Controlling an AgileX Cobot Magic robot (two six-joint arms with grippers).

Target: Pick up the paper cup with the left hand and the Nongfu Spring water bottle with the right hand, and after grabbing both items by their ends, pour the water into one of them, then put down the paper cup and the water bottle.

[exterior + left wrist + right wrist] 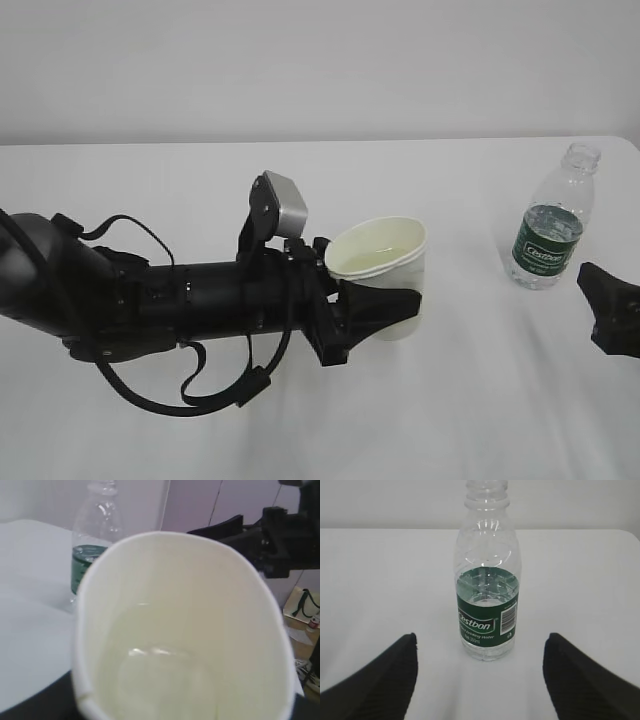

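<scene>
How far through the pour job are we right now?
Looks done: water sits in the small white paper cup, and the clear ribbed plastic bottle with the dark green label stands upright on the white table, free of the open right end effector.

In hand: the left end effector grips the cup.

Left: set the cup down and release it.

1. Plain white flat surface [470,400], matte, fills most of the exterior view.
2. Pale grey-white wall [320,60] behind it.
3. Cream bag with dark straps [302,607], left wrist view, blurred.
</scene>
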